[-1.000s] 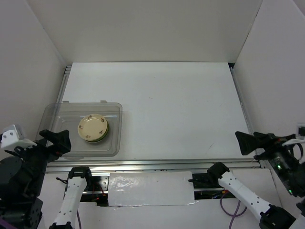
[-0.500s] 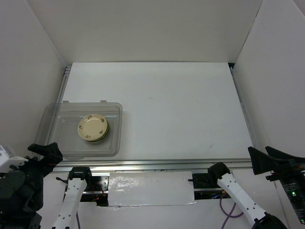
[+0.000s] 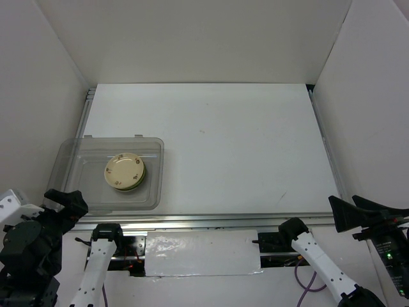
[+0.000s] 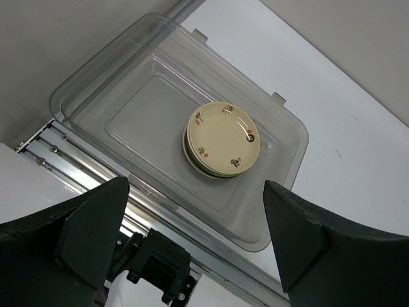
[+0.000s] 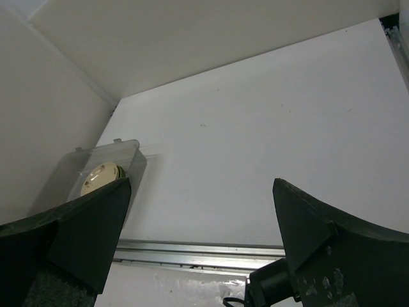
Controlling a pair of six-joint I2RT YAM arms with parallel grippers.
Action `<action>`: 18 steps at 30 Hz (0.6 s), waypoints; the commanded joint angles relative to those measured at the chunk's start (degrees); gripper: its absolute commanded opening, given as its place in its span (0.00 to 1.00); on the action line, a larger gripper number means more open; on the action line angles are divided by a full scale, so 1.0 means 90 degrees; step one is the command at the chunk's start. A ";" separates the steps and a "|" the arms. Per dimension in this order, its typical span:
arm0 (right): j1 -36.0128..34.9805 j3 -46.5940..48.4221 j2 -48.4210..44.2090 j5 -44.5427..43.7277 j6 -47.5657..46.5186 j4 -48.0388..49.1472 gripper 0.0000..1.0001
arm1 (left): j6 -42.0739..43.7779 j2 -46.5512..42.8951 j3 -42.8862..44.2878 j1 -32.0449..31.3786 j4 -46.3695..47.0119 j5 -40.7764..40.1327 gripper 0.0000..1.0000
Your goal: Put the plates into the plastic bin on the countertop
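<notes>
The plates [image 3: 125,172] are found unmoved, stacked in the plastic bin [image 3: 153,185] just ahead of the left tool [image 3: 64,199]. Since a second ago, it and the right tool [image 3: 344,210] have been drawn back to the near edge of the desk [image 3: 243,141], with jaws spread and nothing held. Their dark marks are shown sharply in the left wrist view, whereas in the right wrist view only a pale patch is seen, far ahead and to the left.

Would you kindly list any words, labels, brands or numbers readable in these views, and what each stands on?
None can be read. The top cream plate bears only small painted motifs, not letters; the plastic bin and the countertop show no label.
</notes>
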State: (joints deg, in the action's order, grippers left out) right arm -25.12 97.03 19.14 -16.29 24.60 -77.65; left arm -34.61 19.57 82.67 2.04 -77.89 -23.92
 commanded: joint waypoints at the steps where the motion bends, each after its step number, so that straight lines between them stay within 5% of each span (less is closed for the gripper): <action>1: 0.0028 -0.0117 -0.0056 -0.0016 -0.0077 -0.0133 1.00 | 0.0202 -0.0036 -0.0084 -0.0041 0.0451 0.0245 0.99; 18: 0.0047 -0.0694 -0.0027 0.0111 -0.0077 0.0209 1.00 | 0.0311 -0.0095 -0.0358 -0.0032 0.0636 0.0471 0.99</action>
State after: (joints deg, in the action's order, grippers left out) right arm -25.08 91.33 18.85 -15.59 24.56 -77.54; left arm -33.08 19.57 79.92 2.04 -75.20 -20.58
